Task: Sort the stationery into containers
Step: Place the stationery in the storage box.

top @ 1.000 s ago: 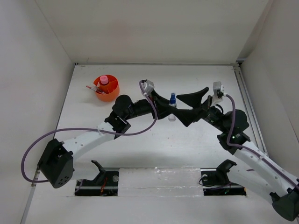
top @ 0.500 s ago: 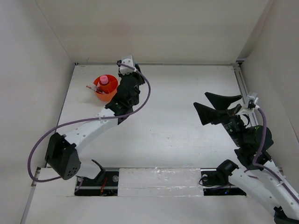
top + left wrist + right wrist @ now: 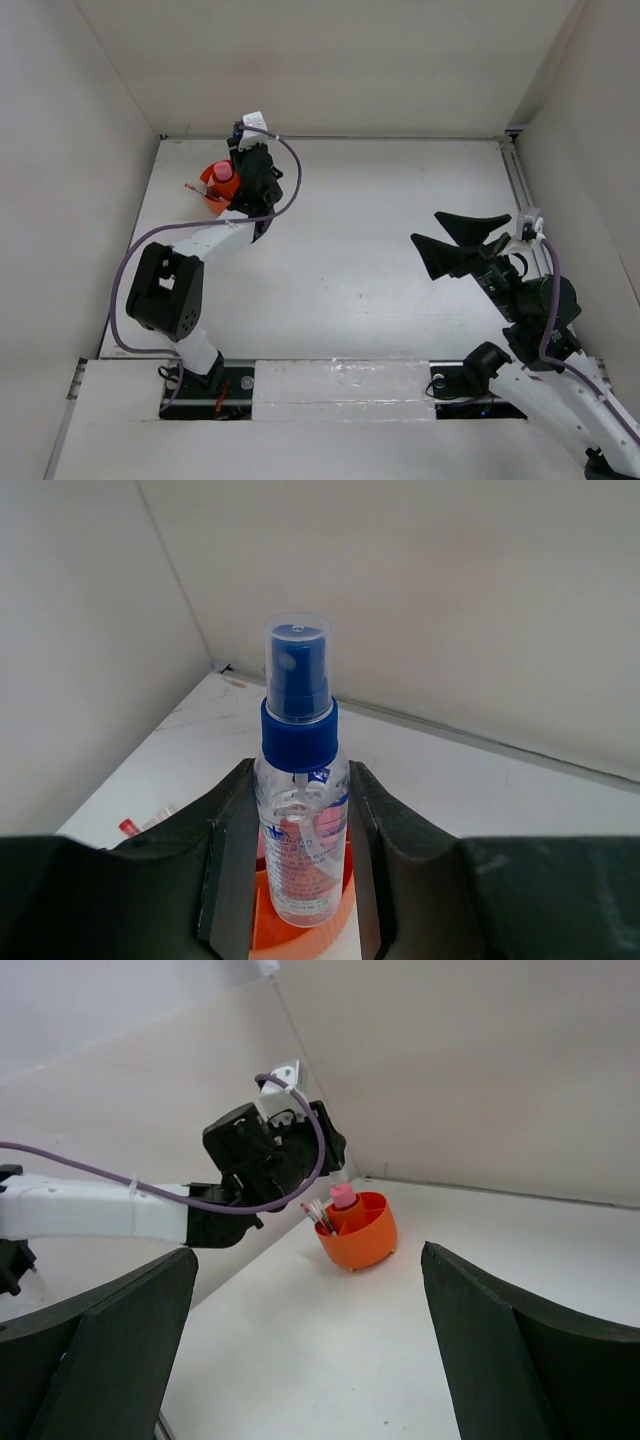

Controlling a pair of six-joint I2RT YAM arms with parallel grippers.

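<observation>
My left gripper (image 3: 297, 875) is shut on the clear blue-capped bottle (image 3: 298, 780) and holds it upright just over the round orange tub (image 3: 300, 938). In the top view this gripper (image 3: 238, 183) sits at the tub's (image 3: 216, 206) right rim and hides the bottle. The pink-capped bottle (image 3: 222, 173) stands in the tub, and the pens (image 3: 192, 186) lean out of its left side. The right wrist view shows the tub (image 3: 362, 1232), pink-capped bottle (image 3: 343, 1197) and pens (image 3: 315, 1213). My right gripper (image 3: 455, 238) is open and empty, far right of the tub (image 3: 310, 1350).
The tub stands near the back left corner, close to the left wall (image 3: 100, 150) and back wall (image 3: 330, 70). A metal rail (image 3: 525, 210) runs along the table's right edge.
My left arm has swung from the table's middle to the back left, carrying the blue-capped bottle to the tub. My right arm has pulled back to the right, open.
</observation>
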